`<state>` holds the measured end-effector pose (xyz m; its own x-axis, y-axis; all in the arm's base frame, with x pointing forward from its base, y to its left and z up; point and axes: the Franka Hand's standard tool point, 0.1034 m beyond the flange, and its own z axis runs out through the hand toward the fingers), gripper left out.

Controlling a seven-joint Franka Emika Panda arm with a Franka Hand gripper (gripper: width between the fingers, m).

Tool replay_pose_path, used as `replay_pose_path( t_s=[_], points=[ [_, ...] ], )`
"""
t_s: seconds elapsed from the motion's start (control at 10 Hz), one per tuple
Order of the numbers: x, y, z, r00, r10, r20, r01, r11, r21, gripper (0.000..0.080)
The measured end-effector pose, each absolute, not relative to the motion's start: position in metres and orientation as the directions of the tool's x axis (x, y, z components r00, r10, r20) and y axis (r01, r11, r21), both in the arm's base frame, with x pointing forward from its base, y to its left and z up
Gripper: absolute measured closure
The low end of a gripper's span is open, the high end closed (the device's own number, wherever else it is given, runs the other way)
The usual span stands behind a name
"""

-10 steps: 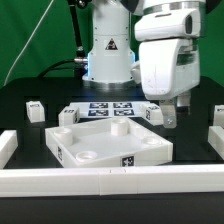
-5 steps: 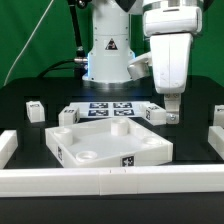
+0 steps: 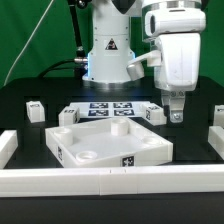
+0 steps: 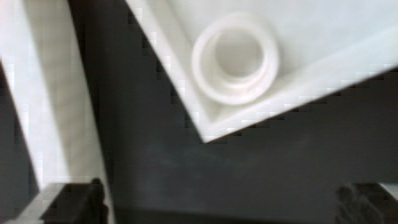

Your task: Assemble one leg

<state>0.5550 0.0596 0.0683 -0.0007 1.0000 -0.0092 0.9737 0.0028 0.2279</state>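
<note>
Green cloth (image 3: 25,40) hangs behind a black counter (image 3: 30,132) fenced at the front by a low white rail (image 3: 110,181). On the counter lies a large flat white panel (image 3: 110,142) with round sockets at its corners. Behind it sit the marker board (image 3: 110,108) and the arm's white base (image 3: 108,55).

The leg (image 3: 153,113) sits on the counter at the panel's far corner on the exterior view's right, just beside the marker board. It looks wider than it is tall, so its long axis seems to run away from the camera rather than upward, with a tagged face turned toward the camera. It is too small to tell which end points where. Similar small white blocks (image 3: 35,110) stand further toward the exterior view's left, apart from the panel.

The tool (image 3: 175,116) hangs with its fingers pointing down, near the leg on the exterior view's right side and not touching it. From this side the gap between the fingers is hard to read.

The wrist view settles that. The two dark fingertips (image 4: 71,203) sit at opposite edges of the picture, so the tool (image 4: 217,205) is spread wide, with only bare counter (image 4: 231,165) between them. That view also shows one panel corner with its round socket (image 4: 235,60) close up, plus a white strip (image 4: 39,100) I cannot identify. The leg shows only in the exterior view.
</note>
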Motion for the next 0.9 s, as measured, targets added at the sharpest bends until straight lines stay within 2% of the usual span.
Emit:
replay_pose_path(
  t_s=[0.2, 0.7, 0.8, 0.9],
  points=[
    [0.553, 0.051, 0.069, -0.095, 0.993, -0.073, 0.967, 0.109, 0.228, 0.015],
    [0.552, 0.044, 0.069, -0.101, 0.99, -0.096, 0.968, 0.12, 0.221, 0.015],
    [0.552, 0.043, 0.069, -0.131, 0.986, -0.101, 0.963, 0.151, 0.224, 0.015],
    [0.547, 0.037, 0.066, -0.196, 0.975, -0.101, 0.945, 0.216, 0.246, 0.015]
  ],
)
